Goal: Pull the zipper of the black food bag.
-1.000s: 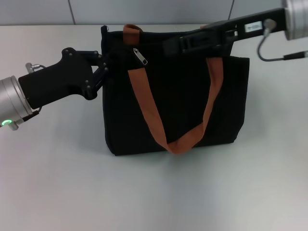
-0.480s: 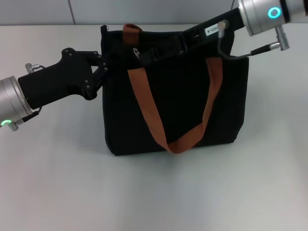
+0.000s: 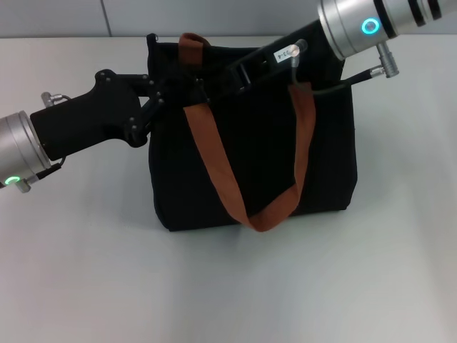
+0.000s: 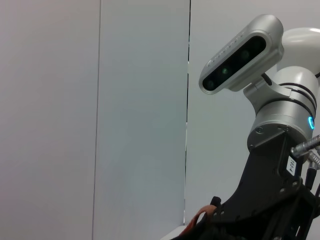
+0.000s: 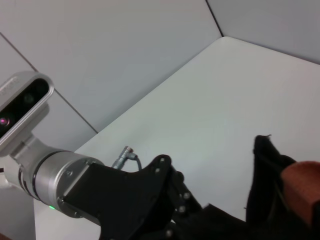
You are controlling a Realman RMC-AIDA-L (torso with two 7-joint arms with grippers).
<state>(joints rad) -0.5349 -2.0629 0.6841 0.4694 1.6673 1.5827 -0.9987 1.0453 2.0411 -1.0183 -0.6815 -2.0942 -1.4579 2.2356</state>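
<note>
The black food bag [image 3: 271, 164] stands upright on the white table, with its rust-brown handles [image 3: 214, 164] across the front. My left gripper [image 3: 166, 94] is at the bag's top left corner and shut on the fabric edge; it also shows in the right wrist view [image 5: 187, 210], next to the bag's corner [image 5: 265, 160]. My right gripper [image 3: 196, 87] reaches in from the upper right and lies along the bag's top edge, its tip close to the left gripper. The zipper is hidden under the right gripper.
The white table [image 3: 228, 286] stretches in front of the bag and to both sides. A grey panelled wall [image 3: 214, 14] runs behind it. The left wrist view shows my right arm [image 4: 280, 150], the wall and a bit of the bag.
My right gripper has swept left along the bag's top edge and now covers the spot where the zipper showed. The bag's upper left side has shifted slightly left. The left arm has held still.
</note>
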